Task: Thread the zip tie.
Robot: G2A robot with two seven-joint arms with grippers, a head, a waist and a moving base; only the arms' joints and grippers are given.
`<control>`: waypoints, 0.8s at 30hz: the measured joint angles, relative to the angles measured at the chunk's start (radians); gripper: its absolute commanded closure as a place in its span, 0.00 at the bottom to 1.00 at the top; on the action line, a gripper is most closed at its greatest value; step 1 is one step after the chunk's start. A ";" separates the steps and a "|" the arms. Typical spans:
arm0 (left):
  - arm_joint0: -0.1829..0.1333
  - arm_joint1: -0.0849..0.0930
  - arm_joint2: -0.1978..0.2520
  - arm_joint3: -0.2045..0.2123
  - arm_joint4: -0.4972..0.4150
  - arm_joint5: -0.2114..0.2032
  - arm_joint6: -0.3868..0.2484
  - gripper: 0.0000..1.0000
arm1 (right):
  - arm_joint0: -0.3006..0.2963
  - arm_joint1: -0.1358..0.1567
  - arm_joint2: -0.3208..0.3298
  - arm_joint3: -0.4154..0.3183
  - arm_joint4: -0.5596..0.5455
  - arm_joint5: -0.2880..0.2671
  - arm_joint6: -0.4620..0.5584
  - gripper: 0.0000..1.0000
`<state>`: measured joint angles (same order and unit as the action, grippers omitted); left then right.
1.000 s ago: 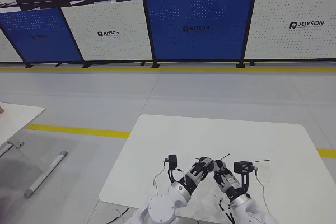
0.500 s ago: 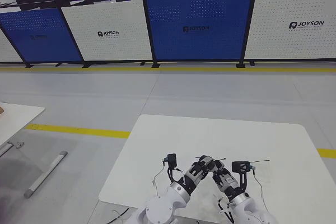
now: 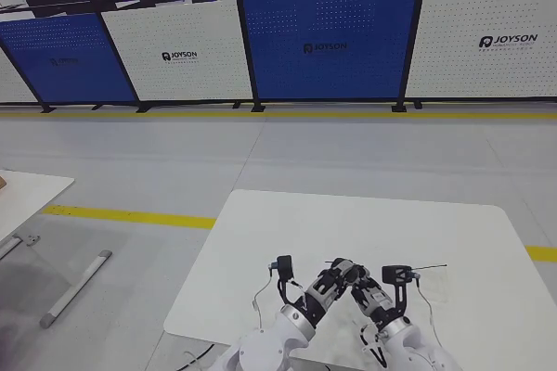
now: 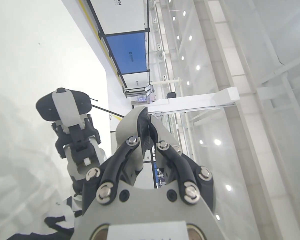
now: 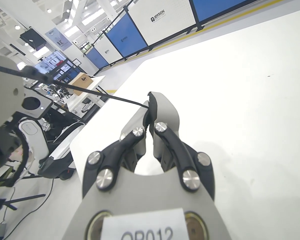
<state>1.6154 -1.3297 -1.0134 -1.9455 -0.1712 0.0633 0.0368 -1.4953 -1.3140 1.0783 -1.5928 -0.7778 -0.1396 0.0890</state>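
**Zip tie held aloft between both grippers; threading step in hand**

The zip tie (image 5: 102, 94) runs straight through the air between the two grippers, above the desk (image 3: 399, 223) near its six o'clock edge. The right gripper (image 5: 150, 106) is closed tight on one end of the strap. The left gripper (image 4: 147, 123), at about nine o'clock from it in the top view, is pinched shut on a thin dark strip, judged to be the same tie. Whether the tail has passed the head cannot be told.

Recommended: keep the tail square to the slot, feed slowly, avoid twist, hold both grips firm.

Writing: logos on the wall panels (image 3: 325, 46) and a printed label (image 5: 142, 226) on the right gripper's housing; not transcribed.
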 measured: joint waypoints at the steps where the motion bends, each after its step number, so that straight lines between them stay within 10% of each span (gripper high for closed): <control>1: 0.001 0.000 0.000 -0.002 0.002 -0.001 0.000 1.00 | 0.002 0.000 -0.001 0.002 0.001 0.000 0.001 1.00; 6: 0.005 0.001 0.002 -0.009 0.007 -0.001 0.005 1.00 | 0.011 -0.002 -0.003 0.009 0.008 -0.006 0.008 1.00; 7: 0.004 0.001 0.002 -0.009 0.007 0.000 0.010 1.00 | 0.013 -0.002 -0.003 0.010 0.013 -0.010 0.010 0.76; 8: 0.003 0.001 0.001 -0.008 0.006 0.002 0.016 1.00 | 0.014 -0.002 -0.002 0.010 0.018 -0.014 0.011 0.00; 24: -0.077 -0.018 -0.025 0.123 -0.061 0.023 0.166 1.00 | -0.188 0.035 0.193 -0.131 0.248 -0.201 -0.219 0.00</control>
<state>1.5387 -1.3480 -1.0384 -1.8224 -0.2326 0.0866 0.2031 -1.6832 -1.2787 1.2717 -1.7239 -0.5295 -0.3405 -0.1305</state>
